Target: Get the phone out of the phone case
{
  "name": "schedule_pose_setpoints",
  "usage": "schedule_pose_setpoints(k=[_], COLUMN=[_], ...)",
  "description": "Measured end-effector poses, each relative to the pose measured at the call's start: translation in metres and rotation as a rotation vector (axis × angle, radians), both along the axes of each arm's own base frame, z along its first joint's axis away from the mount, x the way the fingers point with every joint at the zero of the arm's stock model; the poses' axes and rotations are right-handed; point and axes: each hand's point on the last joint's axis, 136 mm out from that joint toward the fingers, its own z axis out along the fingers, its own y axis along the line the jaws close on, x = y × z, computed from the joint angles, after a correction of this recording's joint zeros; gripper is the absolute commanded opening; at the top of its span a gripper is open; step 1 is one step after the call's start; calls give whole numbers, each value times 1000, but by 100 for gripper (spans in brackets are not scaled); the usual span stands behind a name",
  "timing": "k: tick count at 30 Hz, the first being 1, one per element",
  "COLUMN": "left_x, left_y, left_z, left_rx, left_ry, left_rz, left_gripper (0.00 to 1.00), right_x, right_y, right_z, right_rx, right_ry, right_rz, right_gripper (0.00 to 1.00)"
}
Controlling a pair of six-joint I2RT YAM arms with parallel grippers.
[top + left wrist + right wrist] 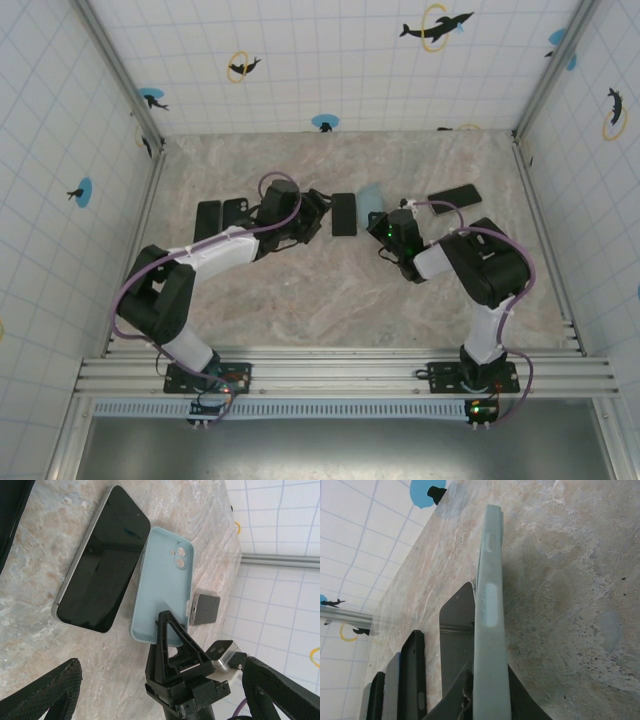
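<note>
Phone (343, 213) lies bare and screen up on the table (330, 290), just beside the pale blue phone case (162, 580). The left wrist view shows the case's camera cutout. The right wrist view shows it edge-on, its end pinched in the narrowly parted right gripper (489, 700). The left gripper (320, 212), on the phone's far side from the case, gapes wide and holds nothing.

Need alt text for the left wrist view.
A black phone lies screen-up on the marble table, beside the light-blue case. The right gripper holds the case's near end. The left gripper is wide open, with its fingers at the bottom corners.
</note>
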Motion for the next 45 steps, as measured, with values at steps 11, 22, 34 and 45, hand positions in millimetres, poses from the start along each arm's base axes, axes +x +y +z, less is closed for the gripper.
schedule_pose_setpoints(k=[11,22,34,45], left_x=[2,0,2,4], left_y=[3,1,0,11], left_z=[0,1,7,25], left_rx=[-10,-14,32,174], left_ry=[7,1,-51,-168], left_rz=[-3,-28,-75,-162], left_gripper=[86,87,90,98], right_x=[-6,-17,-2,37], right_y=[0,-10,-23,-118], right_z=[-13,-15,8,73], right_rx=[-70,-285,-497,-637], right_ry=[27,38,24,63], right_rz=[42,122,231,185], right_gripper=[49,63,86,99])
